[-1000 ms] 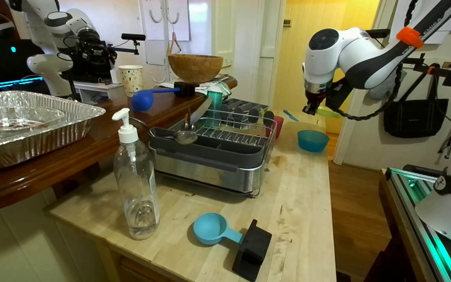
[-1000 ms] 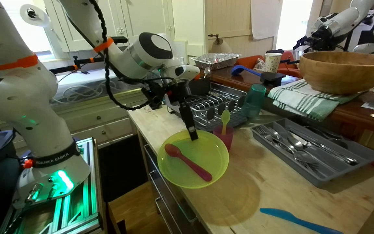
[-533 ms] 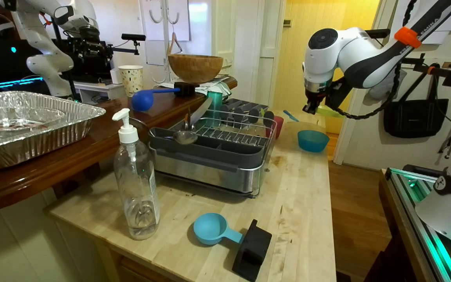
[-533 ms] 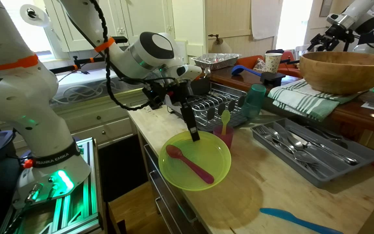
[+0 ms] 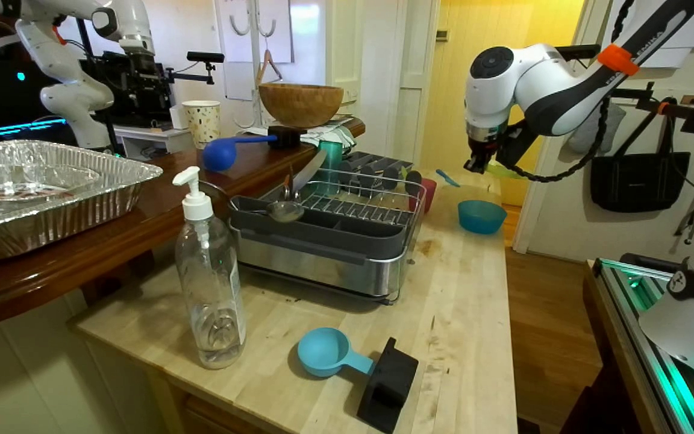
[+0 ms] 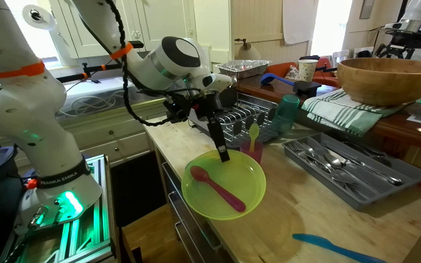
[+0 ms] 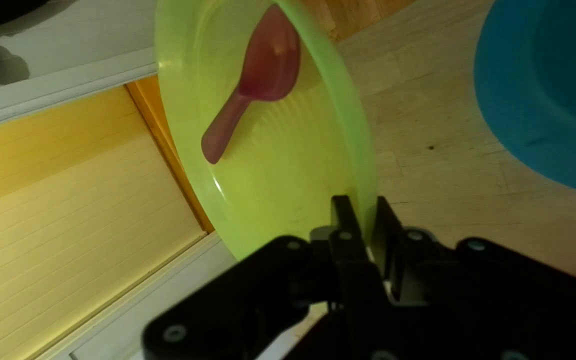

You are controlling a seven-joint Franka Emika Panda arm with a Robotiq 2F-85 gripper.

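Yellow-green plate (image 6: 245, 182) has shifted slightly toward cutlery tray (image 6: 382, 197). My gripper (image 7: 361, 205) pinches the plate's rim: carrying, I judge; height unclear. Next move wants level, lest red spoon (image 6: 217, 188) slide.

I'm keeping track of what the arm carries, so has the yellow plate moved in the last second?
Yes: in an exterior view the yellow plate has shifted rightward and slightly down the picture, toward the unmoved blue knife.

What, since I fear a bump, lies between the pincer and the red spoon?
The wrist view shows only a bare stretch of yellow plate between the pincer and the red spoon.
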